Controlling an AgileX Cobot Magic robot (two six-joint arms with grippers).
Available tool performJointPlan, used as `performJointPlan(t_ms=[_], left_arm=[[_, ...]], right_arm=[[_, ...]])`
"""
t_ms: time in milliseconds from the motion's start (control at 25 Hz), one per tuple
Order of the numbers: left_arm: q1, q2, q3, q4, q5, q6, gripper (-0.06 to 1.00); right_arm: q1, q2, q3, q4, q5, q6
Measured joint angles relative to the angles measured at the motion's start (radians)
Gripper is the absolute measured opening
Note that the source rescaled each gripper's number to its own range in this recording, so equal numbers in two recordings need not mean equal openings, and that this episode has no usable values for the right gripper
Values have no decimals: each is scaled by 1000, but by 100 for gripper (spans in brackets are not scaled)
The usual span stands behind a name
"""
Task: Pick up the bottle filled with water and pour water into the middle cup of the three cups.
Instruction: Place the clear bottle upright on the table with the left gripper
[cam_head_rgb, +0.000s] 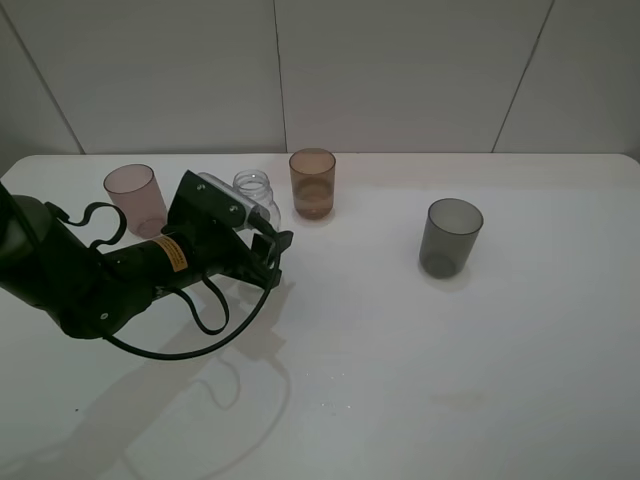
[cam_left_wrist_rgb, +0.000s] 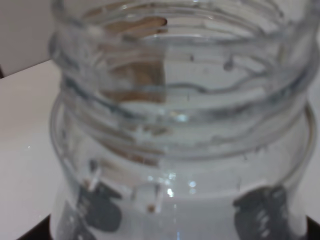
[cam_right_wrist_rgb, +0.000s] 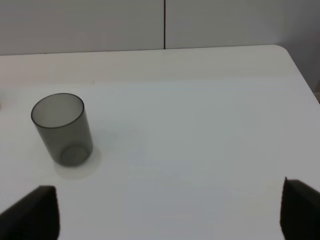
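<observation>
The clear bottle (cam_head_rgb: 255, 195) stands between the pinkish-mauve cup (cam_head_rgb: 135, 198) and the amber-brown middle cup (cam_head_rgb: 312, 183); its lower part is hidden behind my left arm. My left gripper (cam_head_rgb: 268, 246) is around it. In the left wrist view the bottle (cam_left_wrist_rgb: 180, 125) fills the frame, with water in it and dark finger pads (cam_left_wrist_rgb: 100, 212) at both sides of its body. The amber cup shows through the neck (cam_left_wrist_rgb: 140, 75). The dark-grey cup (cam_head_rgb: 450, 237) stands to the right, also in the right wrist view (cam_right_wrist_rgb: 62, 129). My right gripper (cam_right_wrist_rgb: 165, 215) is open, empty and well away from that cup.
The white table (cam_head_rgb: 400, 380) runs up to a white panelled wall at the back. Its far right corner shows in the right wrist view (cam_right_wrist_rgb: 280, 50). A loop of black cable (cam_head_rgb: 200, 320) hangs from my left arm over the table.
</observation>
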Motion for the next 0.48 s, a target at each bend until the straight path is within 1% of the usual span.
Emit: performJointPlan(t_ms=[240, 280, 320, 360, 400, 440, 480], left_arm=[[0, 0, 0, -2, -7, 0, 1], [0, 0, 0, -2, -7, 0, 3], [0, 0, 0, -3, -7, 0, 13], [0, 0, 0, -3, -9, 0, 36], [0, 0, 0, -3, -11, 0, 67], [0, 0, 0, -3, -12, 0, 81], [0, 0, 0, -3, -12, 0, 89]], right_arm=[[0, 0, 0, 0, 0, 0], [0, 0, 0, 0, 0, 0], [0, 0, 0, 0, 0, 0], [0, 0, 0, 0, 0, 0], [0, 0, 0, 0, 0, 0], [0, 0, 0, 0, 0, 0], [0, 0, 0, 0, 0, 0]])
